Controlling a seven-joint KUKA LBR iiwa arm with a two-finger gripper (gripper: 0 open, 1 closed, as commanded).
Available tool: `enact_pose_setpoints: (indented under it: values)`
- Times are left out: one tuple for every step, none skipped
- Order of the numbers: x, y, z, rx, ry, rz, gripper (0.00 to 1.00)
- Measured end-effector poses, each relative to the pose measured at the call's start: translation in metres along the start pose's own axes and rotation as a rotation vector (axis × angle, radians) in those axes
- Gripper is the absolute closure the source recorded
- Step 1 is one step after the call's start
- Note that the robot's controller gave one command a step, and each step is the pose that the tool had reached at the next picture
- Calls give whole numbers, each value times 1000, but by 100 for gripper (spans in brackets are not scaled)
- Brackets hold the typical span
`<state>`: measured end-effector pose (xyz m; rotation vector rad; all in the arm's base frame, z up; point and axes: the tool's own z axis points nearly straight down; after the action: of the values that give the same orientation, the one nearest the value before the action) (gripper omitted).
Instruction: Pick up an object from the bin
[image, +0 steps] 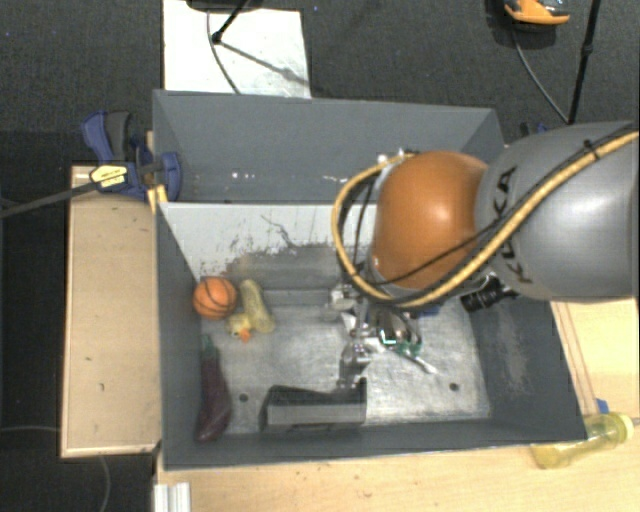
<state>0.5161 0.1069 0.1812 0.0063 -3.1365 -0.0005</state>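
Black block lettering running along grey arm link at right of bin, just beside orange wrist cover. Lettering reading "KUKA", maker's name. Letters lying turned on their side, running down link's curved end. Black-and-yellow cable crossing over arm link and over middle of lettering, letters showing above and below it.

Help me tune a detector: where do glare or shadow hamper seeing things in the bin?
Camera view: glare brightens the bin floor left of the gripper; the purple eggplant lies in the left wall's shadow; the black block blends into the shadowed front edge.
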Motion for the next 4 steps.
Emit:
enact_pose_setpoints:
  values:
    - [14,14,42,-1,-11,-85,0]
    - [19,18,56,0,-10,-112,0]
    - [29,23,72,-1,-8,-275,0]
    - [34,22,74,1,-7,-208,0]
